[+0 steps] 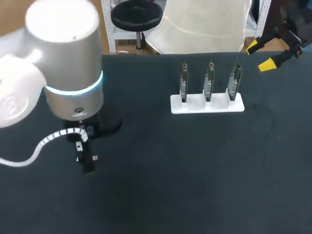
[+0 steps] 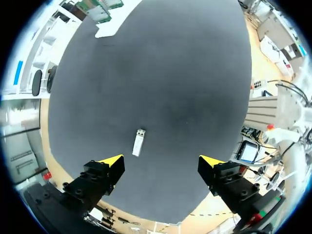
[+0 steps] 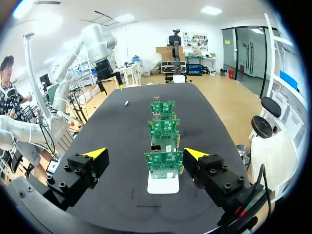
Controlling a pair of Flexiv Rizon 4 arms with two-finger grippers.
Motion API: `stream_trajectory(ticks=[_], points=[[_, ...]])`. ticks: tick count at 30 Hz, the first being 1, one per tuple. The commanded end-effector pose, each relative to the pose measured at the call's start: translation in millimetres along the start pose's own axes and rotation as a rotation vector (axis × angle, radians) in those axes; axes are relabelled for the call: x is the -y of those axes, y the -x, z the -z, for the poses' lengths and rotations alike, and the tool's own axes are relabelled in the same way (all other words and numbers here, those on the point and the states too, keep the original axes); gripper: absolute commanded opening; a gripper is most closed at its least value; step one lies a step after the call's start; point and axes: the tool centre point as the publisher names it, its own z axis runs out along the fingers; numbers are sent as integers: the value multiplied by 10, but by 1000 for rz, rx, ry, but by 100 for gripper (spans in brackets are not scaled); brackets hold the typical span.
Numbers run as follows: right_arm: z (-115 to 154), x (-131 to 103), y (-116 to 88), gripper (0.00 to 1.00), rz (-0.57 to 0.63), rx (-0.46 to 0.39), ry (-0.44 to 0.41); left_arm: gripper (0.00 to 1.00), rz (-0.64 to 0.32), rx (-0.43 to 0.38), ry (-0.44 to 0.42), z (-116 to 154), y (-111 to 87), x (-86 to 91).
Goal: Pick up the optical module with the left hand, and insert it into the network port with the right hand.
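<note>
Dark table [image 1: 204, 170] surface carried the optical module [image 2: 138, 143], which lay flat on it, just ahead of the left hand [image 2: 161, 163] and between the lines of its yellow fingers [image 2: 113, 161], touching neither. That hand was released, its fingers spread wide above the table. Well apart from the module, three green circuit boards [image 1: 209, 80] stood upright in a row in a white holder [image 1: 207, 106]. A metal network port [image 3: 156, 147] showed on the nearest board's edge. Beyond the holder, the right hand [image 3: 145, 154] hung released, fingers wide, with the boards straight ahead of it.
</note>
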Motion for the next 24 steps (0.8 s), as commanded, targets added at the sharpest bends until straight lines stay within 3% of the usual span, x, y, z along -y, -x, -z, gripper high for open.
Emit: stream_trajectory(ticks=[1, 11, 18, 24], points=[[-8, -18, -4, 100, 2, 1, -6, 100, -10, 51, -15, -170, -59, -19], [-8, -18, -4, 100, 2, 1, -6, 100, -59, 39, -17, -446, -64, -128], [-8, -18, -4, 100, 2, 1, -6, 100, -111, 17, 18, -519, -41, -231], [-8, -18, -4, 100, 2, 1, -6, 100, -133, 4, 0, -610, -85, -304]])
